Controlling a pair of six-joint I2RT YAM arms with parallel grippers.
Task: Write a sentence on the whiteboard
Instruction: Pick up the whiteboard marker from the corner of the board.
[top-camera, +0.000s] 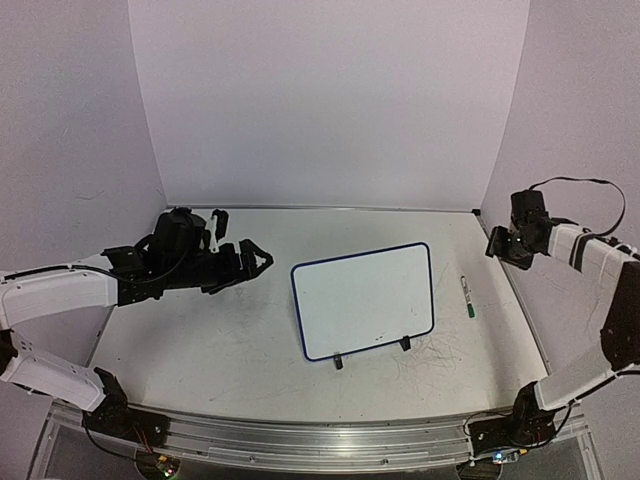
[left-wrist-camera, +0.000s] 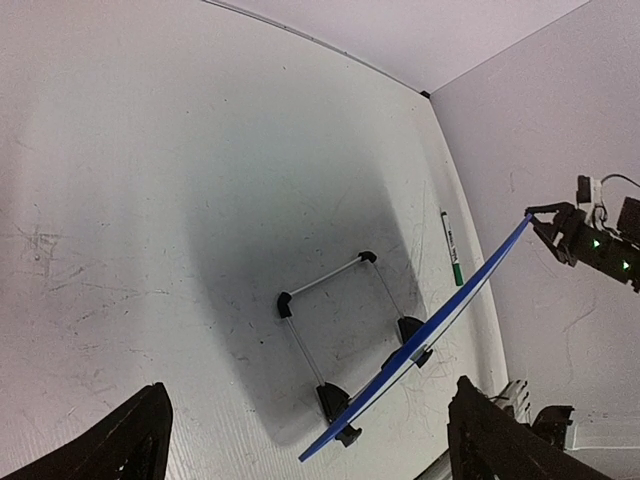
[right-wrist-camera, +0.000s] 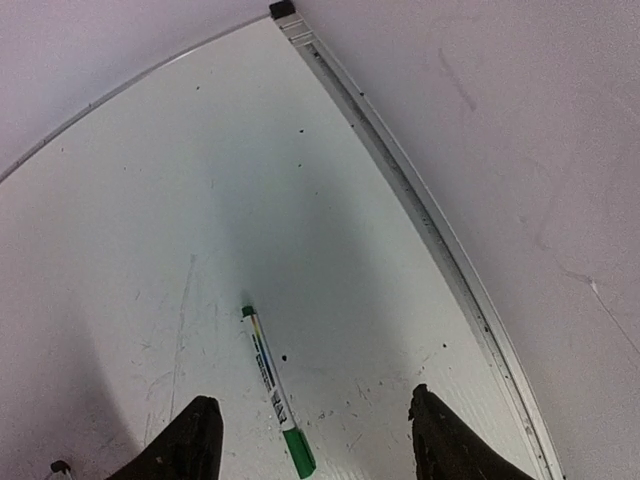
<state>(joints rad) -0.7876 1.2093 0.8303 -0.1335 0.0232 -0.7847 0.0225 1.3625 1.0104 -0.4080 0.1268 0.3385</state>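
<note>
Finding: no text, brand, number or sign can be read in any view.

Item one: the marker (right-wrist-camera: 270, 385), lying on the table just ahead of my right gripper (right-wrist-camera: 312, 400) and slightly to its left, carries a printed label (right-wrist-camera: 264, 362) along its white barrel. The print shows as dark and bluish marks, too small to make out.

Item two: the whiteboard (top-camera: 365, 298), standing ahead of my left gripper (top-camera: 262, 260), shows no lettering I can read from above. My left wrist sees it edge-on, face hidden.

Green-capped marker (right-wrist-camera: 270, 385) lies on table (right-wrist-camera: 150, 200) between parted fingers (right-wrist-camera: 195, 440).
</note>
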